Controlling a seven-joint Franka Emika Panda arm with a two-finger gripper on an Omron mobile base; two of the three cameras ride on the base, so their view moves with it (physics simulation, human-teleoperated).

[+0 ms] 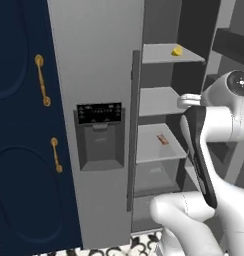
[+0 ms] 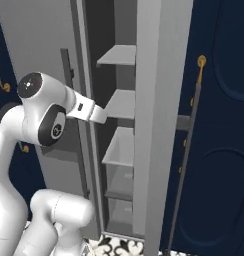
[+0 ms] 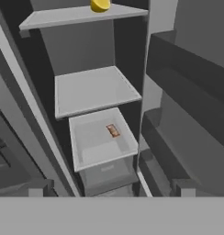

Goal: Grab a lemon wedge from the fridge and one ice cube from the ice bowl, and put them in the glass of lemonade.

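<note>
The fridge [image 1: 99, 60] stands with its right door [image 2: 159, 100] swung open and its left door, with the dark dispenser panel [image 1: 99, 114], closed. The lemon wedge [image 1: 177, 50], small and bright yellow, lies on the top shelf inside; in the hand view the lemon wedge [image 3: 100, 4] sits at the upper edge. My gripper [image 3: 109, 192] is outside the compartment, facing the shelves, well below and short of the wedge. Its jaws stand wide apart and hold nothing. The ice bowl and the glass of lemonade are out of view.
A small orange-brown packet [image 3: 113, 131] lies in the shallow tray [image 1: 159, 150] two levels below the wedge, above a clear drawer [image 1: 156, 175]. Door racks [image 3: 187, 92] line the open door. Navy cabinets [image 1: 19, 125] with gold handles flank the fridge.
</note>
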